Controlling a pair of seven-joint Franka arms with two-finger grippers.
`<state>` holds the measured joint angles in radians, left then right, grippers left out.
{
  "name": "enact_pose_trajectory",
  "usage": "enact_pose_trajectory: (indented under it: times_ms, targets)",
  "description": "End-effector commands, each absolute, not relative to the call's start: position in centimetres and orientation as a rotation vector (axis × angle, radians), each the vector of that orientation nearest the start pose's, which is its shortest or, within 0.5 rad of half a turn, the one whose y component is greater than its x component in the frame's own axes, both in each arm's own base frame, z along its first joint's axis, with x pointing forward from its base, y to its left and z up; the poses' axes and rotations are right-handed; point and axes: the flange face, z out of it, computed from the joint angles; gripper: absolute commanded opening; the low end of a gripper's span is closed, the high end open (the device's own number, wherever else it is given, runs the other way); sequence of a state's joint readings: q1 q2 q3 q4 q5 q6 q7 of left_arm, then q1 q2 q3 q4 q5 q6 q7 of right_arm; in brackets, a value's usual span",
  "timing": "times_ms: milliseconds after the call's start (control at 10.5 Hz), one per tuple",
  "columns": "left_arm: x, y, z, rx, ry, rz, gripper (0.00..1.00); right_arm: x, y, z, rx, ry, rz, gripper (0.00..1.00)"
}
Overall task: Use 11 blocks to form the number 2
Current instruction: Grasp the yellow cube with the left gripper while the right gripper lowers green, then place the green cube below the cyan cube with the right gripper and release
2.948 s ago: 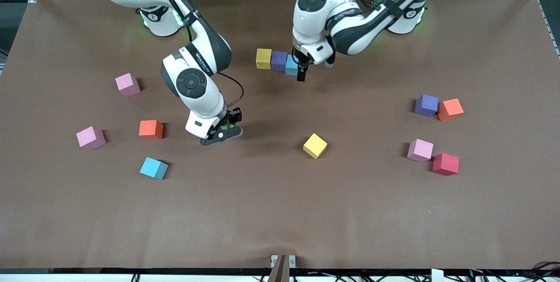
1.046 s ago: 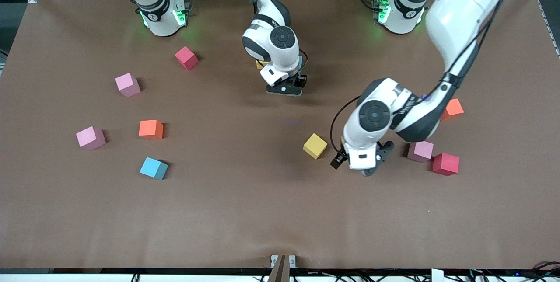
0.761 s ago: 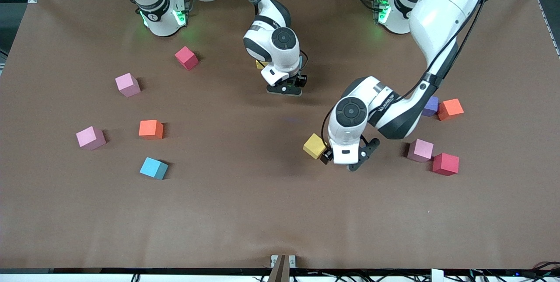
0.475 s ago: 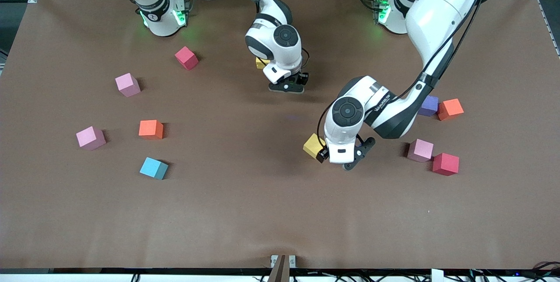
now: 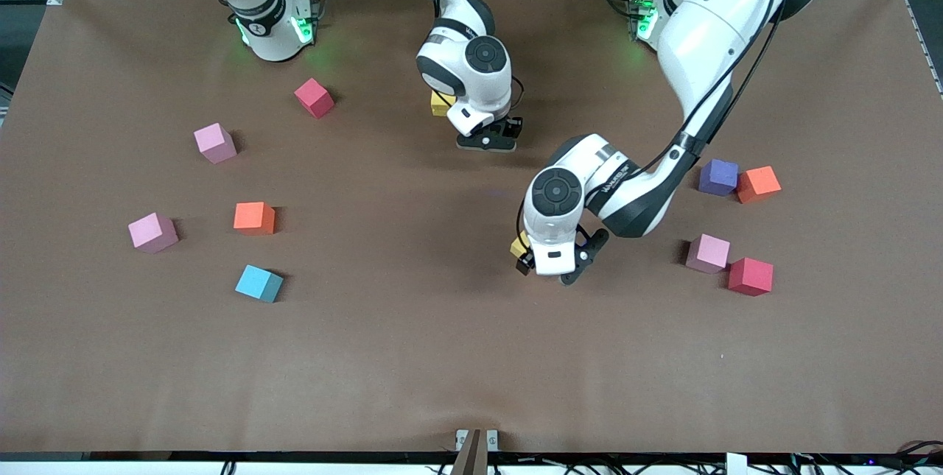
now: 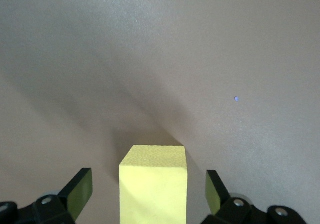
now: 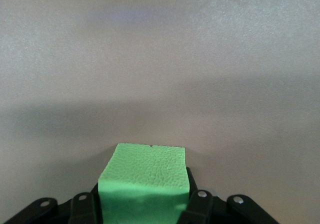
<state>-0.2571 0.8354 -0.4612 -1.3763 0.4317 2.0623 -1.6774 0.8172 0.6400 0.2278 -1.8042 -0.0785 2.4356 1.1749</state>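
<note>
A yellow block [image 5: 519, 247] lies mid-table, and my left gripper [image 5: 532, 261] is down over it, open. In the left wrist view the same yellow block [image 6: 153, 184] stands between the two spread fingers [image 6: 77, 193] of the left gripper [image 6: 147, 194], with a gap on each side. My right gripper [image 5: 486, 142] hangs low over the table in front of the robots' bases, shut on a green block [image 7: 143, 181]. Another yellow block [image 5: 440, 103] peeks out beside the right hand, which hides the rest of the number 2.
Loose blocks toward the right arm's end: red [image 5: 314, 97], pink [image 5: 215, 143], pink [image 5: 153, 231], orange [image 5: 254, 217], light blue [image 5: 258, 283]. Toward the left arm's end: purple [image 5: 718, 177], orange [image 5: 759, 183], pink [image 5: 708, 252], red [image 5: 751, 276].
My left arm has swung away from the bases and come down over the mid-table yellow block, fingers now on either side. My right gripper, still holding the green block, has swung toward the bases and come down low.
</note>
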Motion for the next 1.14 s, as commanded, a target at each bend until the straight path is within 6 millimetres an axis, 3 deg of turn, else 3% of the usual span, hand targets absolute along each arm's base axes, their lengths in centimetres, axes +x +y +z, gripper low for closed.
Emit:
enact_pose_trajectory:
  times_ms: [0,190,571,666,761,951,1046]
  targets:
    - [61.0,-40.7,24.6,-2.785,-1.348,0.01,1.0,32.9,56.2,19.0,-3.105,0.177,0.104,0.0]
    - [60.5,-41.2,25.1,-2.781,-1.376,0.056,1.0,32.7,56.2,19.0,-3.107,0.172,0.105,0.0]
    - [59.9,-41.3,24.4,-2.77,-1.346,0.046,1.0,32.1,56.3,18.6,-3.117,0.158,0.109,0.0]
    - [60.1,-41.0,24.6,-2.768,-1.352,0.045,1.0,32.1,56.3,18.6,-3.119,0.161,0.11,0.05]
    - [60.0,-40.8,24.4,-2.763,-1.35,0.048,1.0,32.1,56.2,18.6,-3.12,0.161,0.111,0.24]
    - [60.2,-40.5,24.3,-2.758,-1.359,0.048,1.0,32.2,56.2,18.7,-3.121,0.158,0.108,1.0]
    - [60.4,-40.5,24.4,-2.761,-1.371,0.053,1.0,32.2,56.2,18.7,-3.122,0.156,0.108,1.0]
